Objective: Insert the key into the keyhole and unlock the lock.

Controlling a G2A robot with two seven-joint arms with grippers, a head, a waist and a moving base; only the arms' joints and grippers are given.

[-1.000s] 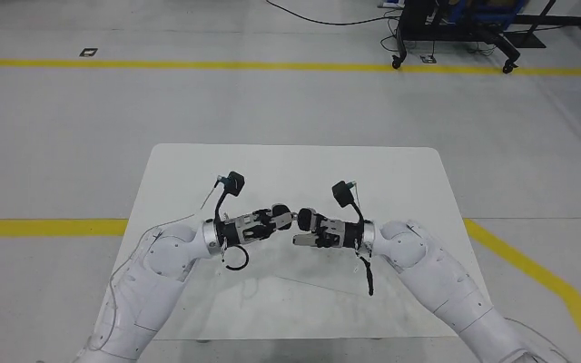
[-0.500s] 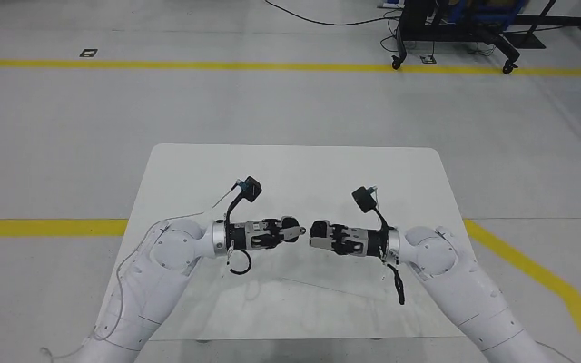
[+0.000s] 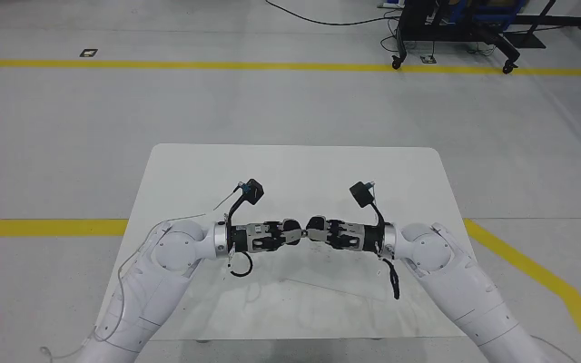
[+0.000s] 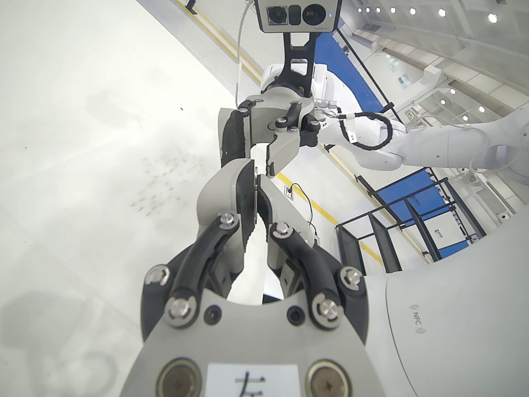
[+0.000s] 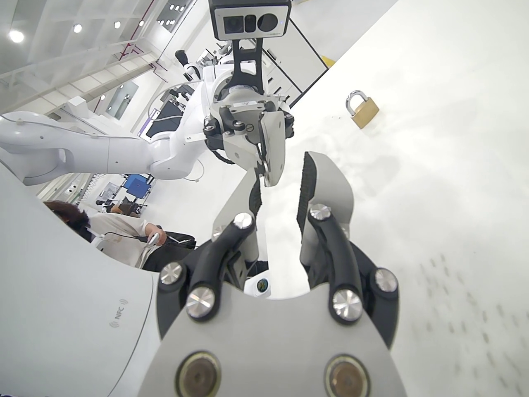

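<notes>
Brass padlock (image 5: pixel 363 110) on white table (image 5: pixel 446 63); thin key (image 5: pixel 260 163) in left tool (image 4: pixel 255 183)

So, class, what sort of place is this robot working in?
Probably a large factory-style robotics hall: yellow floor lines, rows of spotlights high overhead, and blue-panelled barriers fencing off work areas.

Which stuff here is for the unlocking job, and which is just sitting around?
For the job: brass padlock with silver shackle; thin metal key, seen edge-on, pinched in the left tool; open right tool.
Just around: white table; black wheeled cart; yellow floor lines.
</notes>
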